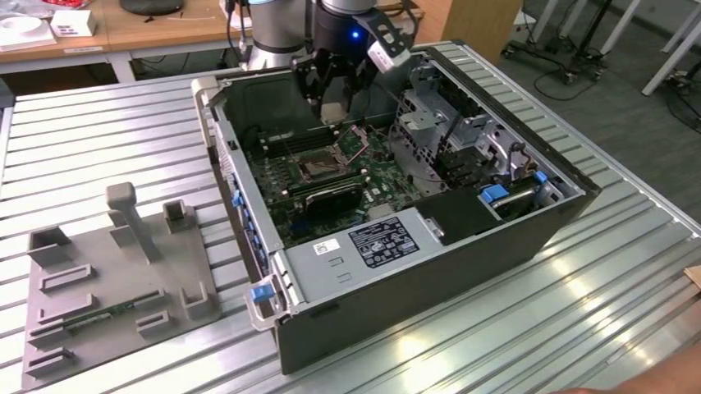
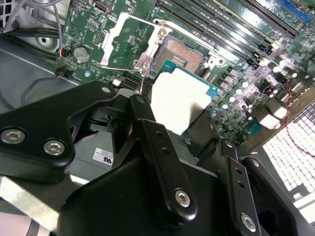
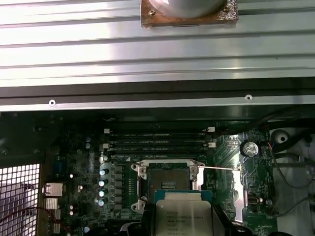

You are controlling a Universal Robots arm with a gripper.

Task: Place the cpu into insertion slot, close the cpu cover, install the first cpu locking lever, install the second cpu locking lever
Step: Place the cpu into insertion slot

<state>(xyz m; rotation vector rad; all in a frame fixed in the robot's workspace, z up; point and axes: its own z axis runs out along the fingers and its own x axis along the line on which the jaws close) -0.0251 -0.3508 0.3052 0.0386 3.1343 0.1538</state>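
Note:
In both wrist views my gripper (image 2: 174, 118) is shut on the cpu (image 2: 181, 96), a silvery square chip with a teal edge. The chip hangs just above and slightly off the insertion slot (image 2: 178, 53), whose dark contact field lies bare. The cpu cover (image 2: 125, 39) stands flipped open beside the slot. In the first wrist view the cpu (image 3: 183, 216) sits between the black fingers (image 3: 147, 223), just short of the insertion slot (image 3: 166, 178). A thin locking lever (image 3: 219, 168) sticks out sideways. In the exterior view my gripper (image 1: 334, 111) reaches down into the case over the green motherboard (image 1: 378, 176).
The open computer case (image 1: 438, 271) walls in the board. A drive cage (image 1: 449, 135) and a power supply (image 1: 378, 242) stand beside it. Memory slots (image 3: 157, 140) run along the socket. A grey fixture plate (image 1: 110, 283) lies on the ribbed table at the exterior view's left.

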